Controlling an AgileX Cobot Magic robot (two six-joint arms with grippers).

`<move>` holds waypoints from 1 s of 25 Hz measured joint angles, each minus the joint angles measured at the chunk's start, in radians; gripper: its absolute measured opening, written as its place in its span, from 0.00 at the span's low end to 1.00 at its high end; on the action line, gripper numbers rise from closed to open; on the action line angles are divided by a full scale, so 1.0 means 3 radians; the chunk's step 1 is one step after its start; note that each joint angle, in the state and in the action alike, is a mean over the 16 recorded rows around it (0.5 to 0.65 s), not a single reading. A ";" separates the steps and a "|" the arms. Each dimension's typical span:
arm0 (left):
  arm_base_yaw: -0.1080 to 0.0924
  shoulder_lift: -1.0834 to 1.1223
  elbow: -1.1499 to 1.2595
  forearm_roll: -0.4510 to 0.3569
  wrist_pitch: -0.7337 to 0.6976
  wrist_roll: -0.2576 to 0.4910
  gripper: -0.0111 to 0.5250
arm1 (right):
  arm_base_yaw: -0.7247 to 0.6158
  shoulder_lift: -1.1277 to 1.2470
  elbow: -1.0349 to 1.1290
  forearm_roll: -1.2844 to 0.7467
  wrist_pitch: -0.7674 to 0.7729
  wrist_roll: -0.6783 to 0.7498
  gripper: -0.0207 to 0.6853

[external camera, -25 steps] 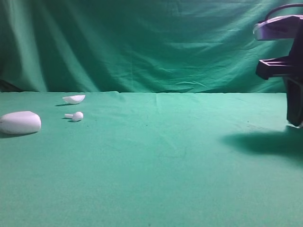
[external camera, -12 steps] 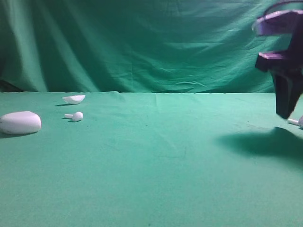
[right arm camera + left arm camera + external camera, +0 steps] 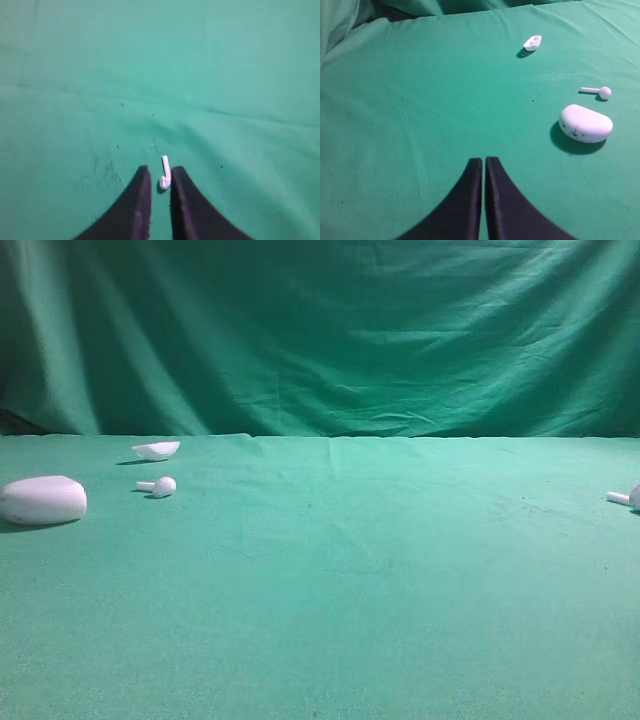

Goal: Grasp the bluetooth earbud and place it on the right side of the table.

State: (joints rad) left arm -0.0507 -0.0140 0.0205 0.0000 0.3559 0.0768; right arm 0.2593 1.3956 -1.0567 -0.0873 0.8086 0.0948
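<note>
The bluetooth earbud (image 3: 625,497) lies on the table (image 3: 350,570) at its far right edge, free of any grip. Seen from the right wrist, it (image 3: 164,173) sits just past the right gripper (image 3: 159,177), whose jaws stand slightly apart. The left gripper (image 3: 483,165) has its jaws together, holding nothing. On the left lie the case (image 3: 42,499), closed, a plain earbud (image 3: 158,485) and a small white shell (image 3: 156,449).
</note>
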 joint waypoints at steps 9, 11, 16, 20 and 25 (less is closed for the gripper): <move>0.0000 0.0000 0.0000 0.0000 0.0000 0.0000 0.02 | 0.0000 -0.1496 0.0257 0.0093 0.0436 -0.0053 0.05; 0.0000 0.0000 0.0000 0.0000 0.0000 0.0000 0.02 | 0.0000 -0.1848 0.0386 0.0098 0.0479 -0.0073 0.03; 0.0000 0.0000 0.0000 0.0000 0.0000 0.0000 0.02 | 0.0000 -0.2706 0.0736 0.0106 0.0505 -0.0124 0.03; 0.0000 0.0000 0.0000 0.0000 0.0000 0.0000 0.02 | 0.0000 -0.3300 0.0961 0.0129 0.0485 -0.0164 0.03; 0.0000 0.0000 0.0000 0.0000 0.0000 0.0000 0.02 | 0.0000 -0.3823 0.1112 0.0215 0.0463 -0.0195 0.03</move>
State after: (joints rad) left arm -0.0507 -0.0140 0.0205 0.0000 0.3559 0.0768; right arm 0.2593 0.2488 -0.7231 -0.0230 0.9474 0.0361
